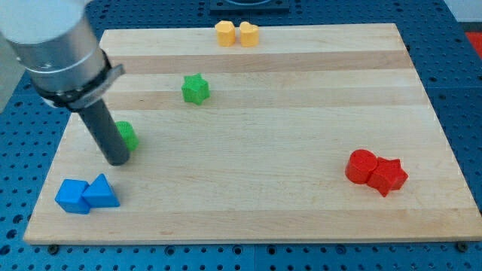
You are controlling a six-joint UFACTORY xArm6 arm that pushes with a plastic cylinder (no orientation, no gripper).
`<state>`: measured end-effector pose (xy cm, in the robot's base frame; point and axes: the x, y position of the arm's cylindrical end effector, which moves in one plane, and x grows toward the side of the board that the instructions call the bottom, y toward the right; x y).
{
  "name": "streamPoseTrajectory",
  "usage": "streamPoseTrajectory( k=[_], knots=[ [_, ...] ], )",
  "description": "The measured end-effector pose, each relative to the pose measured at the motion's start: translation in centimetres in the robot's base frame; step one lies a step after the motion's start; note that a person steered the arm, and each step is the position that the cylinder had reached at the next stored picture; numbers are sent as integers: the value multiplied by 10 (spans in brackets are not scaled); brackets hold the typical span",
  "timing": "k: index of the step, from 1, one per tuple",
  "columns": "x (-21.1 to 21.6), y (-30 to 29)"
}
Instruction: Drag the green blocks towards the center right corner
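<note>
My tip [117,160] rests on the wooden board [263,211] at the view's left, touching or just beside the green cylinder [126,135]. The rod covers the cylinder's left part, so only its right side shows; the tip sits at the cylinder's lower left. The rod leans up toward the view's upper left, where the grey arm housing [53,45] fills the corner. There is no gripper on this arm, only the rod, so nothing is spread, pressed together or pinching.

The green star [196,89] lies well apart from the tip, toward the view's top and somewhat left of the board's middle. Both green blocks are on the left half of the board, far from its right edge.

Below the tip, near the board's bottom left corner, a blue cube [71,196] and a blue triangular block [100,193] sit touching each other, the cube on the left. At the view's right, a red cylinder [361,165] and a red star [388,176] touch each other, the star on the right and slightly lower. At the top edge of the board, two yellow blocks [236,34] stand side by side, touching; their shapes are hard to make out. The board lies on a blue perforated bench [459,45].
</note>
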<state>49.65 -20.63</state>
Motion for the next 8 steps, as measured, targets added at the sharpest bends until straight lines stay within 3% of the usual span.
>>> streamPoseTrajectory(
  k=[2, 3, 4, 7, 8],
  knots=[
    [-94, 2],
    [-113, -44],
    [-158, -56],
    [-119, -20],
    [-137, -2]
  ],
)
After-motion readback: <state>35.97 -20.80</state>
